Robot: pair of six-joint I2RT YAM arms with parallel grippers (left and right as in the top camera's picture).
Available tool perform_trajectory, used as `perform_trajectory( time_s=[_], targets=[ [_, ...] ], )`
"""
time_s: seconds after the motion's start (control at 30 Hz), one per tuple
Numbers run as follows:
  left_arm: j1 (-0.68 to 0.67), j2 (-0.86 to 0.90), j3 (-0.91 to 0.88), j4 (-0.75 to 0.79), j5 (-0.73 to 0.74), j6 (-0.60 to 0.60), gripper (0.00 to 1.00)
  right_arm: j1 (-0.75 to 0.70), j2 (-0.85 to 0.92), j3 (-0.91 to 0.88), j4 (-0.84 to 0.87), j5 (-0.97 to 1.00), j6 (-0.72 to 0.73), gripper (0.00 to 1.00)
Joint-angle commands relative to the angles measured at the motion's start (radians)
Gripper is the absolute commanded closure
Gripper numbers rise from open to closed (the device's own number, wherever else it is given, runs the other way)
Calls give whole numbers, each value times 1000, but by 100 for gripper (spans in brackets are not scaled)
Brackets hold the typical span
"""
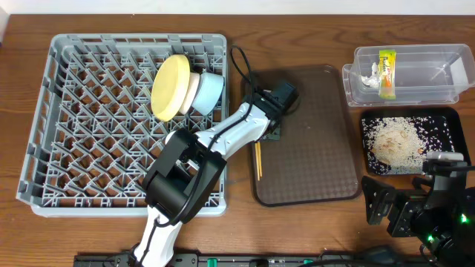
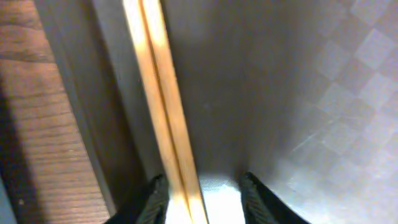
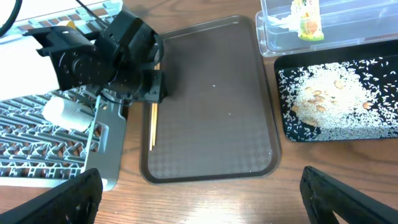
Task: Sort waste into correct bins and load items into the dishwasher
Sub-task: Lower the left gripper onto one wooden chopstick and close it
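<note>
The wooden chopsticks [image 1: 258, 159] lie along the left edge of the dark brown serving tray [image 1: 312, 148]. My left gripper [image 1: 261, 137] is down over them and open; in the left wrist view the chopsticks [image 2: 163, 99] run between its fingers [image 2: 205, 199], closer to the left finger. The yellow plate [image 1: 169, 87], white bowl [image 1: 193, 90] and light blue bowl [image 1: 210, 93] stand on edge in the grey dish rack [image 1: 44, 111]. A small white cup [image 3: 65, 112] lies toward the rack's right side. My right gripper [image 1: 401, 211] is open and empty over bare table [image 3: 199, 205].
The clear tub [image 1: 445, 59] at the back right holds the yellow-green wrapper [image 1: 386, 73] and white tissue [image 1: 367, 74]. The black tray [image 1: 453, 119] in front of it holds rice scraps [image 1: 393, 141]. My left arm's cable loops over the rack's right rim.
</note>
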Motion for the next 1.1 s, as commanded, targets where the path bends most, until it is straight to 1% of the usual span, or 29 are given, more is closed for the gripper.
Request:
perform_trajectory(
  time_s=[0.0, 0.07, 0.2, 0.4, 0.53, 0.57, 0.63, 1.07],
  targets=[
    [8, 45, -11, -8, 26, -3, 67, 11, -2, 14, -4, 14, -12, 1],
    [8, 45, -11, -6, 32, -3, 70, 11, -2, 14, -3, 14, -12, 1],
    [8, 45, -11, -5, 32, -3, 73, 11, -2, 14, -4, 14, -12, 1],
    [8, 45, -11, -5, 32, -3, 81, 11, -2, 14, -2, 14, -12, 1],
    [8, 45, -11, -3, 32, -2, 81, 11, -2, 14, 0, 14, -12, 1],
    [8, 45, -11, -2, 32, -3, 85, 11, -2, 14, 0, 14, -12, 1],
    [8, 45, -11, 3, 32, -2, 87, 11, -2, 14, 0, 14, -12, 1],
    [8, 33, 13, 9, 32, 1, 88, 11, -2, 14, 6, 15, -12, 1]
  ],
)
